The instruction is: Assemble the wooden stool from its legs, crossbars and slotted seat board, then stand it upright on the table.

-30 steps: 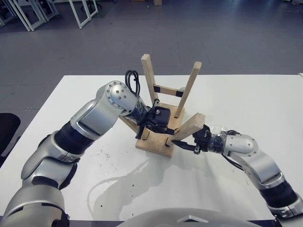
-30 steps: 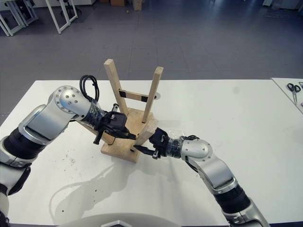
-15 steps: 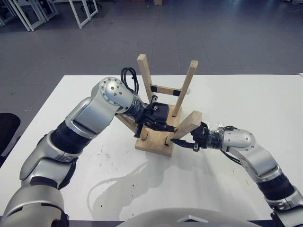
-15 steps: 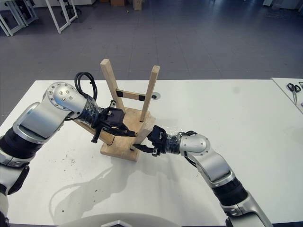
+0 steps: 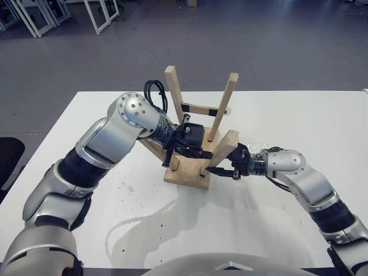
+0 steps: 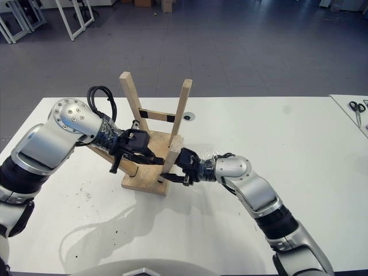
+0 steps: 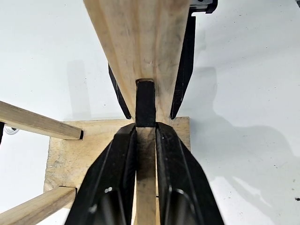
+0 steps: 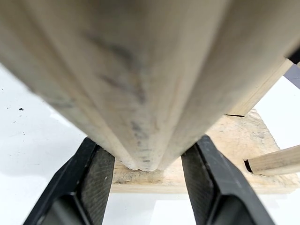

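The slotted seat board (image 5: 185, 172) lies flat on the white table (image 5: 287, 126), with two legs (image 5: 172, 92) standing up from its far side, joined by a crossbar (image 5: 198, 108). My left gripper (image 7: 146, 136) is shut on a thin crossbar (image 7: 146, 159) whose end meets the black slot in a third leg (image 7: 140, 47). My right gripper (image 8: 146, 150) is shut on that third leg (image 5: 221, 149), which leans over the board's near right corner. A fourth leg (image 5: 150, 147) slants behind my left wrist.
The table's front and right side hold nothing but a few dark specks (image 5: 123, 187). A round hole (image 6: 188, 117) sits behind the stool. Scissors (image 6: 356, 107) lie on a neighbouring table at the far right. Metal frames (image 5: 98, 11) stand on the floor behind.
My right gripper has swung the third leg steeper and leftward, closer to the seat board and the left gripper's crossbar. The stool and left gripper have shifted slightly left.
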{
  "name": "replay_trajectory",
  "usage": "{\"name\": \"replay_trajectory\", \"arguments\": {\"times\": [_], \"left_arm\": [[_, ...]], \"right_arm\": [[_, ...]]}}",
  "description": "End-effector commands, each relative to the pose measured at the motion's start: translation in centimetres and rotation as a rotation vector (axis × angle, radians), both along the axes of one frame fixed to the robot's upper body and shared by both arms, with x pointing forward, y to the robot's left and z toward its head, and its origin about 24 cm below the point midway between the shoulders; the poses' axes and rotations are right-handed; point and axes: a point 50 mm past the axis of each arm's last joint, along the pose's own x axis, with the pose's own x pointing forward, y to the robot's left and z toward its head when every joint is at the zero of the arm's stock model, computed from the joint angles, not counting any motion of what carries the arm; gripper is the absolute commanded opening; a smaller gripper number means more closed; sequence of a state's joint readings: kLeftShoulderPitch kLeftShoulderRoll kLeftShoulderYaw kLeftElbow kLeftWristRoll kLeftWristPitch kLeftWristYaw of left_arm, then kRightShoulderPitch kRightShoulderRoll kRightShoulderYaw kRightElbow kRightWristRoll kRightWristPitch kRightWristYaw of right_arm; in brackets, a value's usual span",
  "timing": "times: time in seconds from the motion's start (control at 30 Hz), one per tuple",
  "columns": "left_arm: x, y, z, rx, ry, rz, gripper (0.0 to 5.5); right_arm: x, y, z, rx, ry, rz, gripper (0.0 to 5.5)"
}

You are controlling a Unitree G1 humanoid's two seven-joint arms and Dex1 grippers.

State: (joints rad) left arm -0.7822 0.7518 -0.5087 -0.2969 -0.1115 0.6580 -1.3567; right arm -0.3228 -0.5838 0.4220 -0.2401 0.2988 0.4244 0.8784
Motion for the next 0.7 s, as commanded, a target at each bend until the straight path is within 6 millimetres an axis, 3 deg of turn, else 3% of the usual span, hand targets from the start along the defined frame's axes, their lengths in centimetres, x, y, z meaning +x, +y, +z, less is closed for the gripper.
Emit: {"name": "replay_trajectory", "arguments": {"times": [0.03, 0.27, 0.53, 0.7], "left_arm": [[-0.2, 0.4, 0.0, 0.004, -0.019, 0.023, 0.44], [-0.1, 1.5, -1.5, 0.111, -0.026, 0.049, 0.44], [-0.7, 1.4, -5.7, 0.289, -0.020, 0.038, 0.44], [-0.7, 1.7, -5.7, 0.282, -0.012, 0.054, 0.44]], "right_arm": [[-1.6, -3.1, -6.6, -0.294, 0.311, -0.089, 2.02], [-1.7, -3.5, -7.8, -0.421, 0.294, -0.131, 2.02], [-1.5, -3.1, -7.4, -0.413, 0.245, -0.147, 2.02], [-1.5, -3.7, -9.1, -0.551, 0.265, -0.116, 2.02]]}}
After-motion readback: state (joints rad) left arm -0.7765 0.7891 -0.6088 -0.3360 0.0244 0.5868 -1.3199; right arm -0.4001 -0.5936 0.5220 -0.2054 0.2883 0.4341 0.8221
